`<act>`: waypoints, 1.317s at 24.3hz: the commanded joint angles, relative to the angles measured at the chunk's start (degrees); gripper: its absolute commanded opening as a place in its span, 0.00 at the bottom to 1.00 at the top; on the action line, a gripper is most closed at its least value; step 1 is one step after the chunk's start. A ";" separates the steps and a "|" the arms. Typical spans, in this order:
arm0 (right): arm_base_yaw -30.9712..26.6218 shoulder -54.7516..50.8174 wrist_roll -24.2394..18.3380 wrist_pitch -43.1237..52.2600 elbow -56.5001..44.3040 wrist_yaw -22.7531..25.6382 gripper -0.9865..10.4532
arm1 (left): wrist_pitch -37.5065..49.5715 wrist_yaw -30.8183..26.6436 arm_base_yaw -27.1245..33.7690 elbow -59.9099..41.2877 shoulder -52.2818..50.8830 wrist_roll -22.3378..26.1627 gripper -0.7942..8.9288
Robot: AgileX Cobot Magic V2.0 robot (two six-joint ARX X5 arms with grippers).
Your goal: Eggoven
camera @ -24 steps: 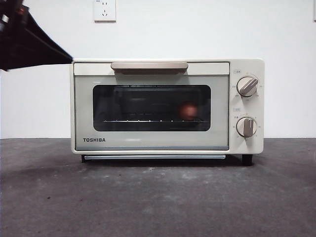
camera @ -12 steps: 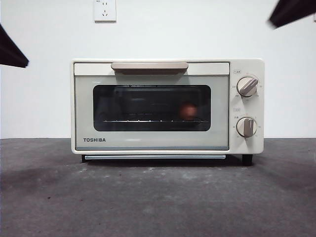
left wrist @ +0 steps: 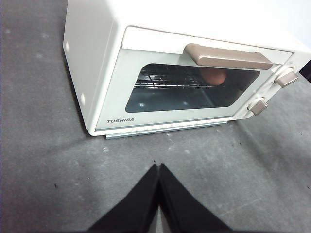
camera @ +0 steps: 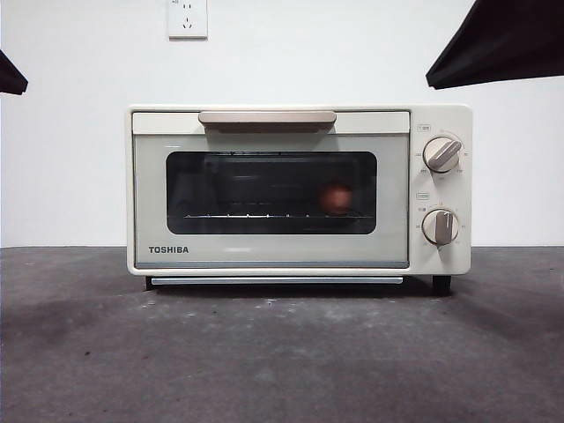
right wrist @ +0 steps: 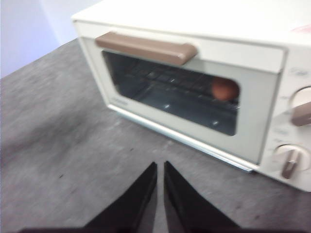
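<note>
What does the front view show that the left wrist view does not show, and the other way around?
Only the front view shows the wall socket above the toaster oven and the oven's black foot.

Only the left wrist view shows both jaws of the left gripper, together over the table, plus the oven's left side wall.

Both show the shut oven door, the beige handle, the TOSHIBA name, two knobs, and the egg on the rack behind the glass.

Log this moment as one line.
small orange-brown egg: inside, on rack | cream toaster oven: door closed | left gripper: shut, empty | right gripper: shut, empty
</note>
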 commanded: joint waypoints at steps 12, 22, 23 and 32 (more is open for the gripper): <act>0.39 -0.26 -0.79 1.62 0.24 2.03 0.09 | 0.70 -0.04 -0.15 1.03 0.37 0.72 0.09; 0.39 -0.24 -0.76 1.64 0.24 2.03 0.09 | 3.17 -0.57 2.10 0.39 -5.14 14.34 0.09; 0.39 -0.24 -0.76 1.64 0.24 2.03 0.09 | 4.46 -0.59 3.23 -0.09 -6.49 15.78 0.09; 0.39 -0.26 -0.76 1.79 0.24 2.03 0.09 | 10.21 -8.26 13.88 -11.26 -19.52 19.85 0.09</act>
